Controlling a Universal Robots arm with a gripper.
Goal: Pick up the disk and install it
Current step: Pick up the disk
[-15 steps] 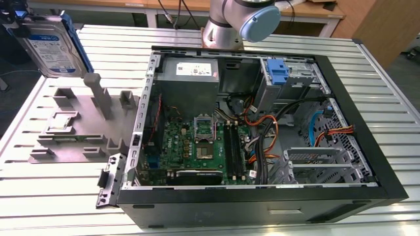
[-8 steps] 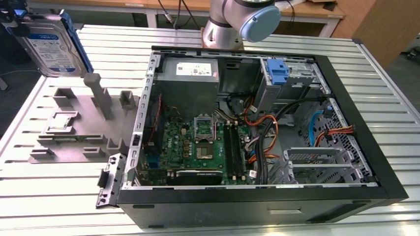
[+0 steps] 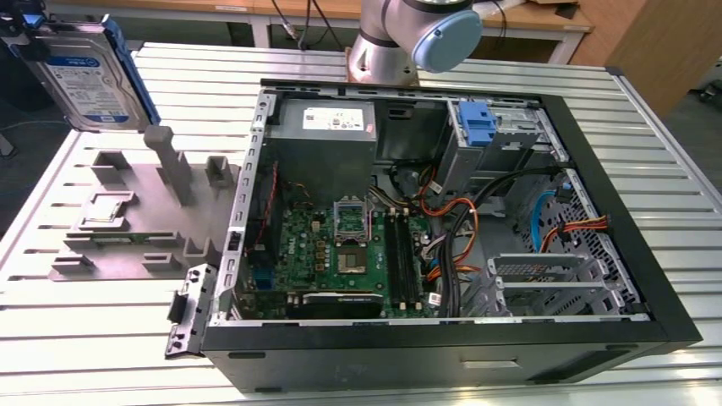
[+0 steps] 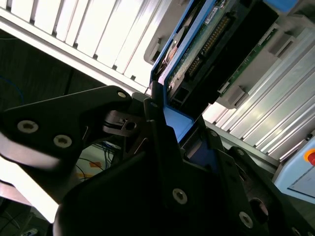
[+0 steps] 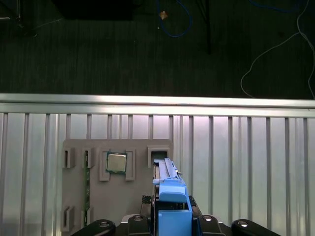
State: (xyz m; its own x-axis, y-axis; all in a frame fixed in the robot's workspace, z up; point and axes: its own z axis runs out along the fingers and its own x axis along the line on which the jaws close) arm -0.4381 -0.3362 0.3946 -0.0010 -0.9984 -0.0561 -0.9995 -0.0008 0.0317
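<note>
Single-handedly clenching the tool (image 4: 172, 123) on the disk (image 3: 84, 72) by its stiff blue carrier (image 5: 172, 209) edge, clear of the table (image 3: 101, 330), probably sparing the heavyish, shock-sensitive drive body.

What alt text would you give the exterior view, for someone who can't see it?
A blue-framed disk hangs at the exterior view's upper left, over a grey parts holder on a slatted metal table. Toward the exterior view's right lies an open computer case showing its green motherboard and cables.

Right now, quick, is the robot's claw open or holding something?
The gripper: closed, holding the disk.
</note>
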